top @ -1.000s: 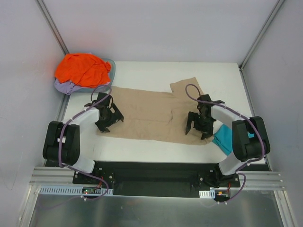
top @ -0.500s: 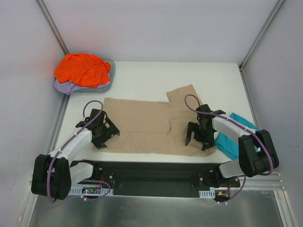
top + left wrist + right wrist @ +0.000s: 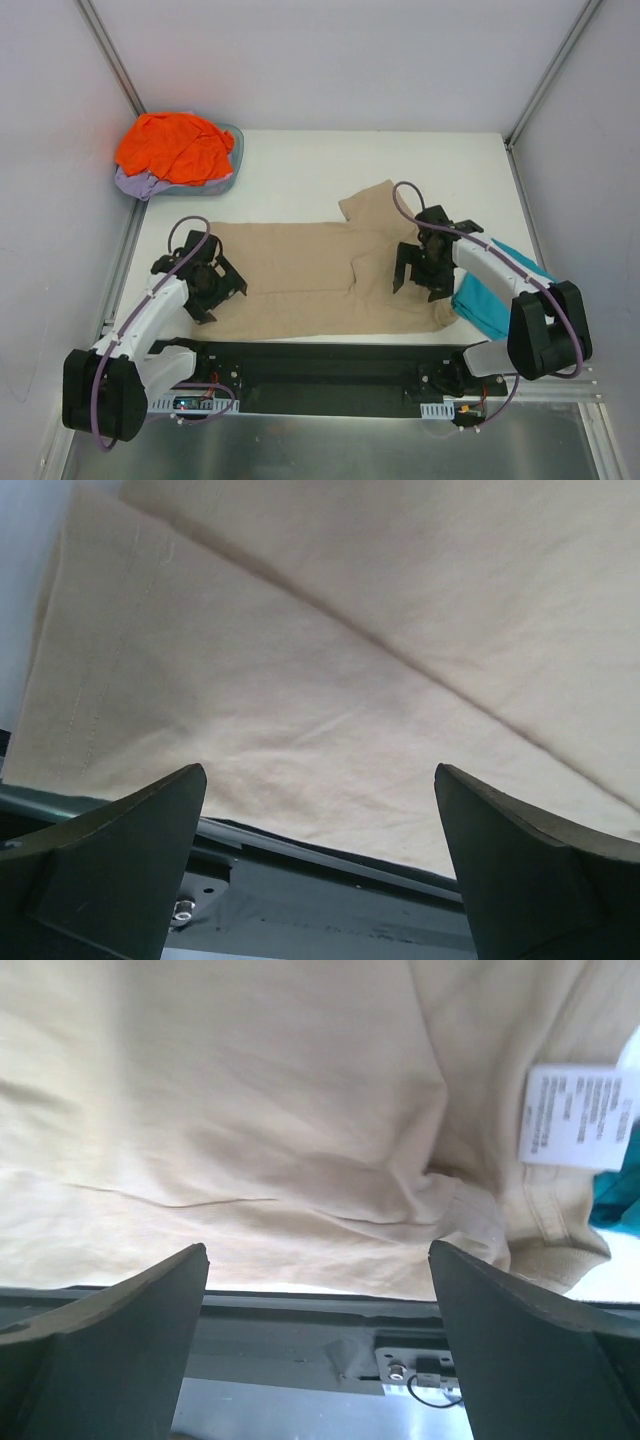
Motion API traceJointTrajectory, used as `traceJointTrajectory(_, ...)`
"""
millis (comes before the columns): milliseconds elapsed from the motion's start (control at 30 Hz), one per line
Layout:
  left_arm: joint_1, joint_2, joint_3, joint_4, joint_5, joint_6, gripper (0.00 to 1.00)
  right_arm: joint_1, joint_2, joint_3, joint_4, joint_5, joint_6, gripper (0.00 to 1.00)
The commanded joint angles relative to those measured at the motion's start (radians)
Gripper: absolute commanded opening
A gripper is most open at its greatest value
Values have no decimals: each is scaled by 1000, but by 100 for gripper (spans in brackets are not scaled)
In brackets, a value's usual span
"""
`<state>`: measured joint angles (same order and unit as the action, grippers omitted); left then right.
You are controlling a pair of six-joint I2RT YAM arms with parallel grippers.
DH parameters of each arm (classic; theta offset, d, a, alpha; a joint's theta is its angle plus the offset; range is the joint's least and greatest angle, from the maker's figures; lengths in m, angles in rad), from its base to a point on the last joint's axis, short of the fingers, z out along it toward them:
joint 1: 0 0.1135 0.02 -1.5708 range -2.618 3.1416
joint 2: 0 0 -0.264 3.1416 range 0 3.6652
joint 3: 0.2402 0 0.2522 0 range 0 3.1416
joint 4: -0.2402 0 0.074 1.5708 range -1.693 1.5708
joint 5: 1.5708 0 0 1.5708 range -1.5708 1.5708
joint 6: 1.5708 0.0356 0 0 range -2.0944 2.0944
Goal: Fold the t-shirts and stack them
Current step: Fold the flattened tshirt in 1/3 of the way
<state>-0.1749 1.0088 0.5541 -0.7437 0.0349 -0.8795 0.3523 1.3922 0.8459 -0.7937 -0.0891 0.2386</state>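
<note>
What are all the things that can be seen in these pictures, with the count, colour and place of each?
tan t-shirt: one, tan, spread along the table's near edge
care label: one, white, at the tan t-shirt's right end
teal t-shirt: one, teal, near right, partly hidden under the right arm
orange t-shirt: one, bright orange, heaped in the basin
lavender t-shirt: one, pale lavender, under the orange t-shirt
basin: one, teal-grey, far left corner
table: one, white
left arm: one, white and black, jaws open over the tan t-shirt's left end
right arm: one, white and black, jaws open over its right end
</note>
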Motion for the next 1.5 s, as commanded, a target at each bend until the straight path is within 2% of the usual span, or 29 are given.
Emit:
traceJointTrajectory(0,5,-3,203,-62,-99,45,99,5,-70,129,-32,-35,-67,97)
traceJointTrajectory(133,6,40,345,-66,-213,82,99,4,-84,257,-38,50,-104,97)
traceJointTrajectory(200,6,108,432,-66,-283,103,99,2,-59,346,-38,83,-123,97)
traceJointTrajectory(267,17,207,492,-66,-288,123,99,-1,-24,431,-32,146,-136,97)
traceJointTrajectory(433,31,434,688,-62,-314,126,88,-12,131,590,-22,115,-188,97)
traceJointTrajectory(600,106,651,828,-60,-305,134,76,-64,308,781,-21,39,-226,97)
traceJointTrajectory(733,118,790,903,-62,-323,146,68,-96,433,893,-6,-35,-268,97)
traceJointTrajectory(900,121,881,969,-63,-323,129,66,-113,602,1045,-6,-49,-309,97)
traceJointTrajectory(1100,127,982,1038,-75,-368,90,64,-119,741,1171,92,-47,-355,97)
traceJointTrajectory(1300,135,1090,1139,-118,-368,76,61,-124,919,1352,142,-98,-329,97)
traceJointTrajectory(1467,141,1140,1164,-155,-394,59,59,-133,1022,1377,215,-107,-248,97)
